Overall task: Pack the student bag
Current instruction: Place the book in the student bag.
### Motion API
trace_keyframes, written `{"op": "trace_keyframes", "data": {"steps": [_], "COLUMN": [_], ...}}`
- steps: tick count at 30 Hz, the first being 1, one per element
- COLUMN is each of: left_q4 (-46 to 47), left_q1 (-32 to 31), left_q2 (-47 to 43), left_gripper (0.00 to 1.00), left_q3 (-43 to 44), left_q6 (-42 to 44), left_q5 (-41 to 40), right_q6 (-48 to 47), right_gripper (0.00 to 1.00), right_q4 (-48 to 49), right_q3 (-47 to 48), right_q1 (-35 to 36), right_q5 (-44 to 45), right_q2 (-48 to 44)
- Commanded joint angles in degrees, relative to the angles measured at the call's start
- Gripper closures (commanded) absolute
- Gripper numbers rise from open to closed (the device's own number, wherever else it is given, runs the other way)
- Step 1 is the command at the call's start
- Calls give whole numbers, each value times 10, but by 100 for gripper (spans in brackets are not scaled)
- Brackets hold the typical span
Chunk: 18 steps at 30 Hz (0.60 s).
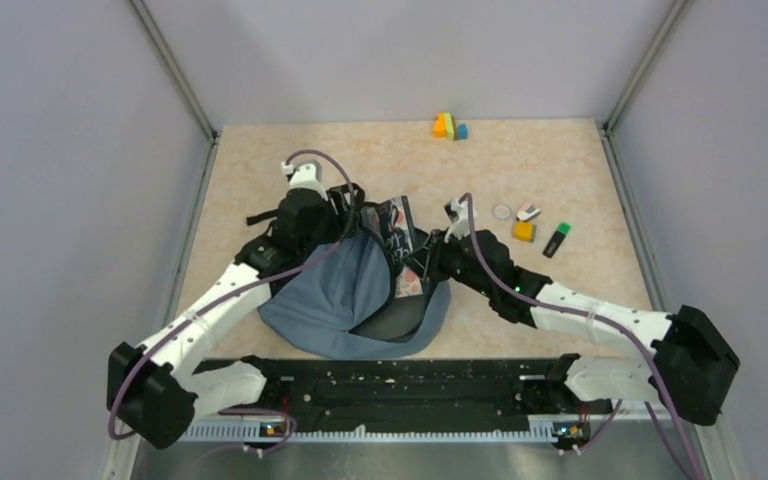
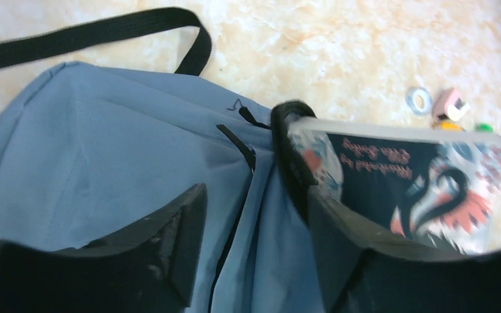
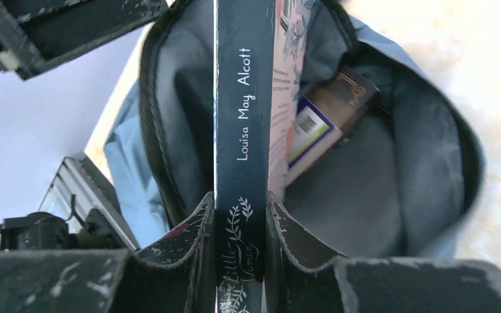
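Bag mid-tabletop [image 1: 260, 180], book going in.
Left tool [image 2: 251, 215] is reaching in from the left, fingers straddling the student bag [image 1: 335, 295] rim, grip unclear; bag lying with its opening facing right/far, long axis roughly near-far. Right tool [image 3: 241, 222] is clamping the book [image 3: 244, 111] by its spine, reading "Louisa May Alcott", book half inside the opening.

R hand [image 3: 241, 228] clamped, L hand [image 2: 254, 215] spread

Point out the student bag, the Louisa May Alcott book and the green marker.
student bag [image 1: 335, 290], top external view, on its blue fabric front.
Louisa May Alcott book [image 3: 242, 117], right wrist view, on its dark spine.
green marker [image 1: 556, 240], top external view, on its barrel.
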Motion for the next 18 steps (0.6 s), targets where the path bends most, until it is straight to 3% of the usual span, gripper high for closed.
{"op": "trace_keyframes", "data": {"steps": [1, 6, 10, 15, 17, 18], "left_q4": [13, 24, 59, 25, 6, 3], "left_q1": [2, 1, -5, -14, -14, -14], "left_q2": [-86, -164, -170, -162, -161, -161], "left_gripper": [28, 19, 16, 15, 21, 35], "left_q3": [-24, -75, -115, -125, -128, -130], "left_q6": [17, -38, -91, -109, -113, -112], "left_q5": [44, 104, 174, 116, 85, 78], "right_q6": [16, 15, 14, 11, 10, 10], "right_gripper": [100, 100, 100, 100, 100, 100], "right_q4": [124, 141, 146, 142, 139, 138], "right_q3": [65, 80, 89, 95, 94, 93], "right_q1": [17, 22, 28, 37, 39, 39], "right_q5": [-28, -30, -31, -30, -26, -22], "right_q2": [18, 37, 47, 54, 52, 50]}}
